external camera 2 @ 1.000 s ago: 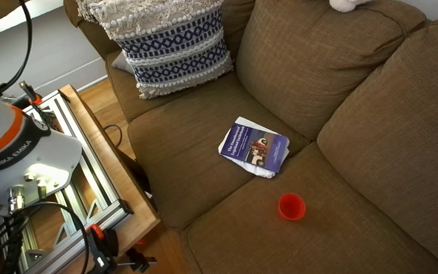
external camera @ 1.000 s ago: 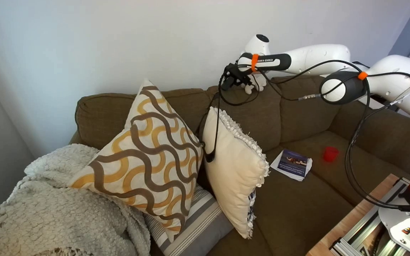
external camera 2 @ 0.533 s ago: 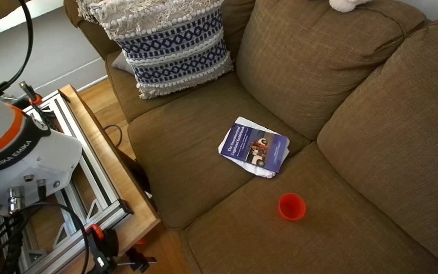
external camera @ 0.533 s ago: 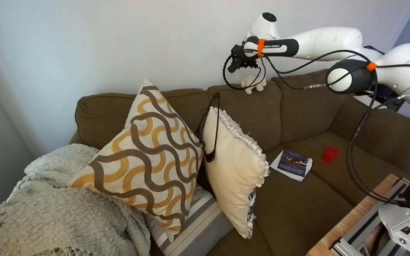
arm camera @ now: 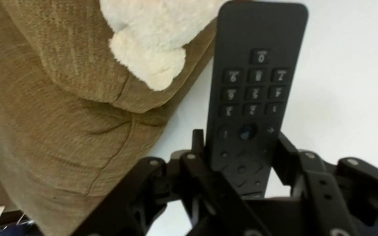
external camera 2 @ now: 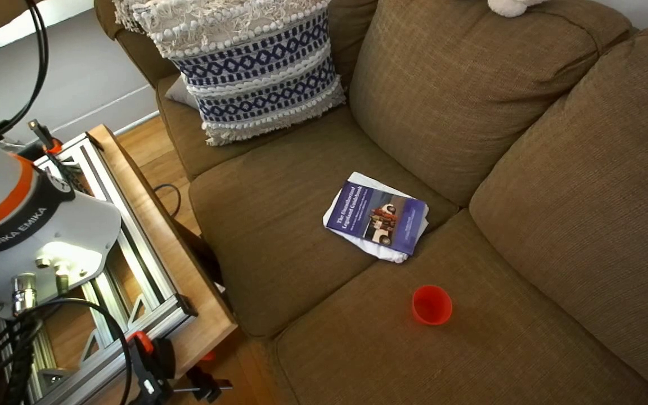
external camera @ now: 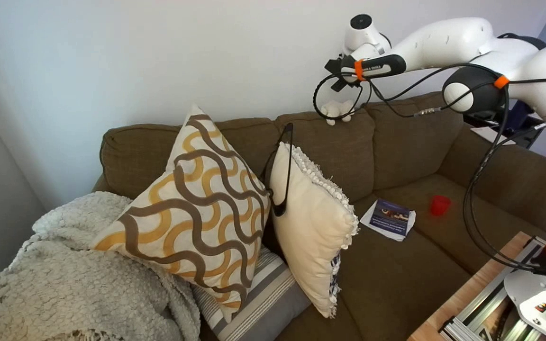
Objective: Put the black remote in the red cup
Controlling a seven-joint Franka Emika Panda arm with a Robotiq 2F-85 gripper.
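In the wrist view, the gripper (arm camera: 241, 152) is clenched on the black remote (arm camera: 253, 98), its two fingers (arm camera: 285, 160) against the remote's long sides. One end of the remote points to the top of the view, its number keys upside down; the other end is hidden among the gripper's dark parts. Behind it, a white fluffy toy (arm camera: 153, 49) is cut off by the top edge and partly covered by the remote. The toy lies against a brown sofa (arm camera: 61, 137). What shows in the bottom left corner is too cropped to name.

In an exterior view, the arm (external camera: 448, 40) reaches over the sofa back. Dark cables (external camera: 318, 106) loop around the gripper, and the remote cannot be told from the dark parts there. In an exterior view, the gripper is out of frame and the arm's base (external camera 2: 85, 230) is cut off at the left edge.

The red cup (external camera 2: 432, 305) shows in both exterior views, on the seat, near a blue book (external camera 2: 377, 219) but not touching it, and well apart from the remote. The book mostly hides a white sheet (external camera 2: 380, 252) beneath.

Compared with half a second earlier, the arm is higher and the gripper farther right in an exterior view. The toy, partly behind the gripper a second ago, is now crossed only by cable. Cup and book have not moved.
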